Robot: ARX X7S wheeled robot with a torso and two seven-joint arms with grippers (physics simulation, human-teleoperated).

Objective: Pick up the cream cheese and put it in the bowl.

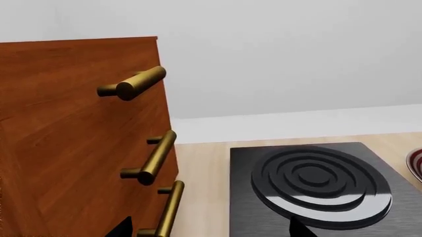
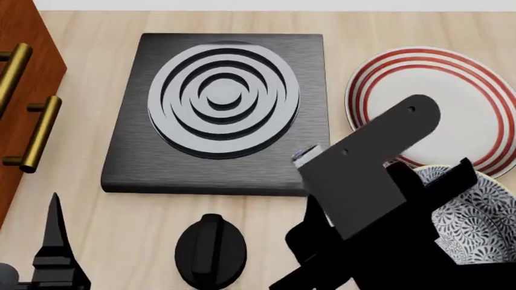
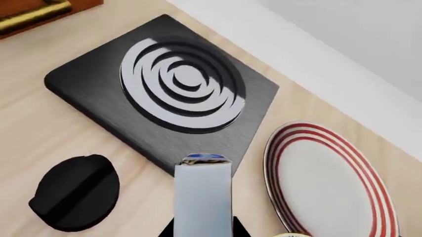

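The cream cheese (image 3: 203, 195), a pale blue-grey box with a dark blue logo at its far end, sits between the fingers of my right gripper (image 3: 203, 230), which is shut on it above the wooden counter. In the head view only a corner of the cream cheese (image 2: 305, 156) peeks out from behind the right arm. The patterned bowl (image 2: 474, 228) stands at the lower right, partly covered by that arm, and a sliver of its pale rim (image 3: 290, 235) shows in the right wrist view. My left gripper (image 1: 211, 233) is open and empty, near the cabinet.
A black stove plate (image 2: 222, 103) with a ringed burner lies in the middle. A white plate with red rings (image 2: 451, 103) is behind the bowl. A black knob (image 2: 211, 251) sits in front of the stove. A wooden cabinet (image 1: 72, 148) with brass handles stands at the left.
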